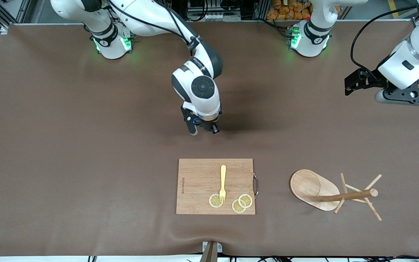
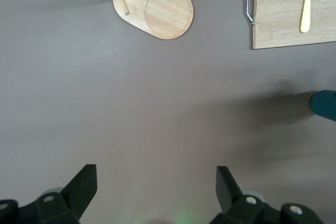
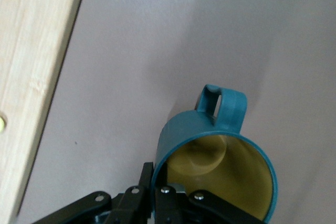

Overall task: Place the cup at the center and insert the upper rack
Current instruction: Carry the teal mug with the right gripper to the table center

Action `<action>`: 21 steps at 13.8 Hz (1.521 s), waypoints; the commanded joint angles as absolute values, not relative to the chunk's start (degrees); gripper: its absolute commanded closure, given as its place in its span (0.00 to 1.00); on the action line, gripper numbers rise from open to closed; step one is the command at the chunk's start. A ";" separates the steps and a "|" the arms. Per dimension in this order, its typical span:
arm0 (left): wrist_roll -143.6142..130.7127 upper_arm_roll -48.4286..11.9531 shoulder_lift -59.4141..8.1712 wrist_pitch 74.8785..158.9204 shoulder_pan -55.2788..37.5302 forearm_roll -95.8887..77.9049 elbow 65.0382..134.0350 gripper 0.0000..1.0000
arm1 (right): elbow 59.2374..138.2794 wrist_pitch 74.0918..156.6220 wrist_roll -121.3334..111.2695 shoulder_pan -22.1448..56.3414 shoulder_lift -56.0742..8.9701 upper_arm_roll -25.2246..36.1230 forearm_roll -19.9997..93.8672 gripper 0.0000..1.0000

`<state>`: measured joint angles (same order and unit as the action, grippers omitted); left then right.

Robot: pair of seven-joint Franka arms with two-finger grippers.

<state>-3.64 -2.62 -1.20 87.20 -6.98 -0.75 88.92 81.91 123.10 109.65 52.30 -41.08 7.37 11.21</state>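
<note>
A: What stood on the brown desk [image 1: 67, 145], biggest thing first?

B: One bamboo cutting board [image 1: 215, 186] at lower centre of the front view, and one wooden mug tree [image 1: 335, 193] standing upright at lower right, its post and pegs toward the picture's right edge. On the board lay one yellow fork [image 1: 223, 183] and three lemon slices [image 1: 245, 200].

A: And the arms?

B: The right gripper [image 1: 203, 128] sat at mid-frame, over bare desk above the board. Its jaws were pinched tight on the rim of the one teal mug [image 3: 218, 156], one jaw inside, one outside; the handle pointed away from the wrist. The left gripper [image 2: 155, 192], at the upper right edge of the front view, waited with jaws spread fully and holding nothing.

A: What could go wrong?

B: My guess: a rim pinch is a thin hold, so the mug could swing or tip if released above the desk. Set too close to the board, it could crowd the spot the rack needs. The rack looks awkward too; a grab at the round post could tip it over, and the thin pegs could snag.
</note>
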 commanded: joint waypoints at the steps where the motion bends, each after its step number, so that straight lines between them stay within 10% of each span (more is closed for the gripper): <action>1: -2.90 -2.64 -1.14 87.54 -7.03 -1.41 88.95 0.00 | 79.81 123.57 113.20 54.05 -42.62 8.09 11.95 1.00; 9: -4.22 -3.51 -1.67 88.06 -7.21 -1.41 88.86 0.00 | 79.45 123.66 113.82 54.41 -44.03 8.09 11.95 1.00; 10: -4.48 -3.60 -1.76 88.33 -7.21 -1.41 88.86 0.00 | 79.45 123.66 113.91 54.40 -44.03 8.09 11.95 0.87; 11: -4.92 -3.69 -1.76 88.42 -7.21 -1.41 88.86 0.00 | 79.45 123.66 113.99 54.32 -44.03 8.09 11.95 0.19; 12: -5.10 -3.78 -1.76 88.50 -7.29 -1.41 88.94 0.00 | 79.45 123.58 113.82 54.23 -44.03 8.09 11.95 0.00; 21: -10.54 -6.76 -3.08 90.52 -7.29 -1.32 88.86 0.00 | 79.28 118.22 109.52 53.00 -42.02 8.26 11.95 0.00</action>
